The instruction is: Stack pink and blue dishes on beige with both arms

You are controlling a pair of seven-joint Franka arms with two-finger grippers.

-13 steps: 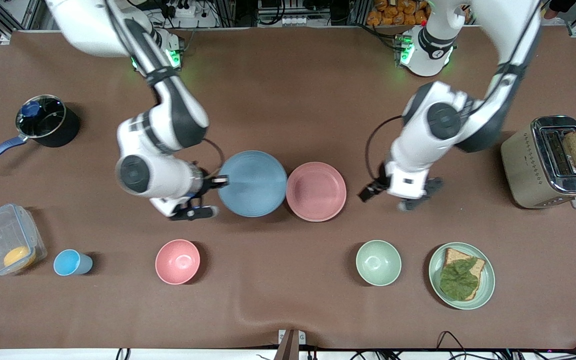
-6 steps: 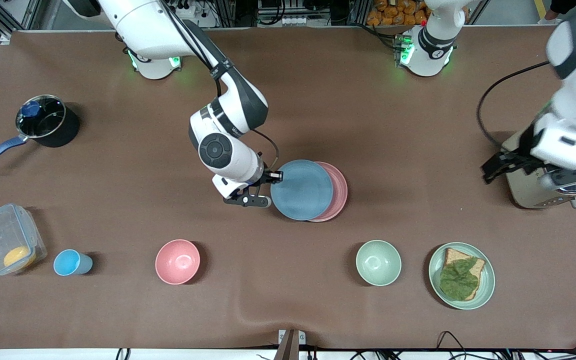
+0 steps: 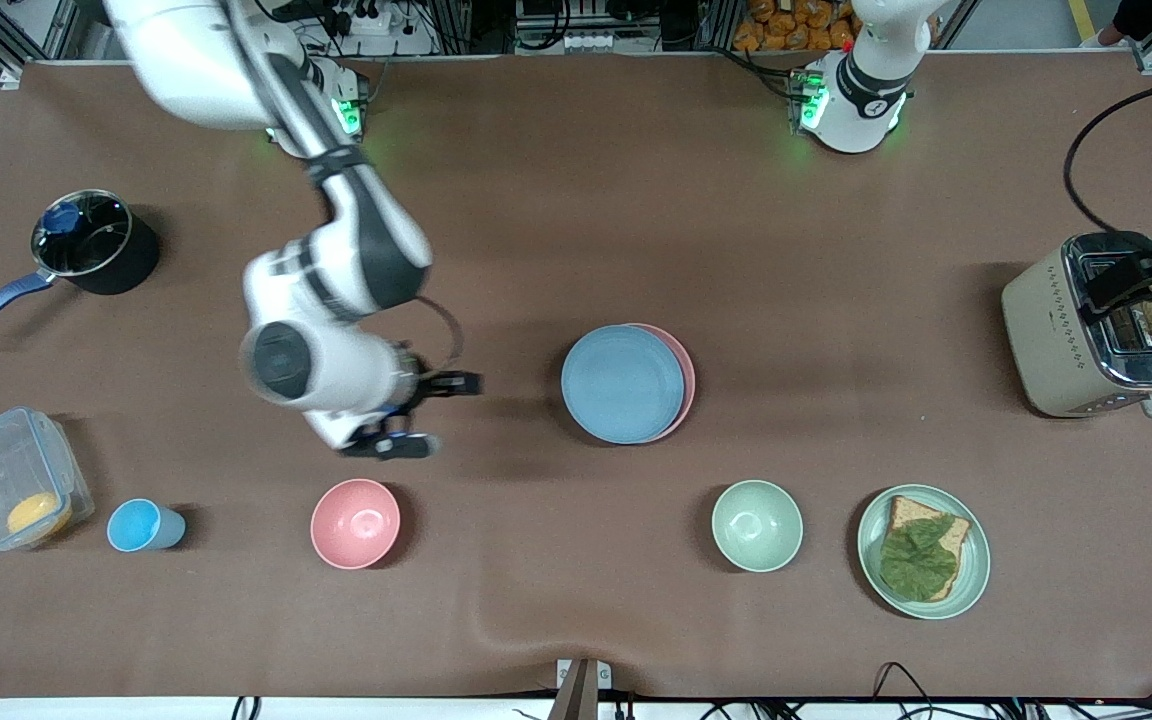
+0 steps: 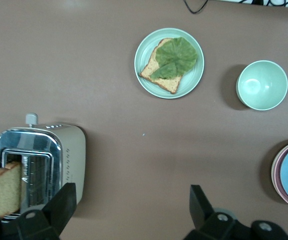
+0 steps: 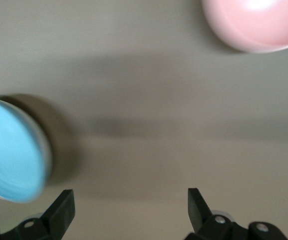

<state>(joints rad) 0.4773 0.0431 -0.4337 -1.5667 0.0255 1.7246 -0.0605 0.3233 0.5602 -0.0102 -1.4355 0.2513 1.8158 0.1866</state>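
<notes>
Landmark: the blue plate (image 3: 623,384), in the middle of the bench (image 3: 576,200); all places below are given from it.
Blue plate: lies flat on top of the pink plate (image 3: 684,378), shifted a little toward the right arm's end, so only a crescent of pink rim shows on the side toward the left arm's end.
Beige plate: in the left wrist view a thin pale rim (image 4: 273,170) shows under the pink one at the edge of the stack; whether it is the beige plate I cannot tell.
Right tool (image 3: 426,412): up over bare bench, well apart from the blue plate toward the right arm's end; fingers spread wide with nothing between them.
Left tool (image 3: 1151,283): well apart from the blue plate toward the left arm's end, over the toaster (image 3: 1096,325), which has a bread slice (image 4: 4,188) standing in a slot; fingers spread wide, gripping nothing.
Pink bowl (image 3: 355,523): nearer the front camera than the blue plate, toward the right arm's end.
Green bowl (image 3: 757,525): nearer the front camera than the blue plate, toward the left arm's end.
Green plate (image 3: 974,585): beside the green bowl, farther from the blue plate, carrying bread topped with a green leaf.
</notes>
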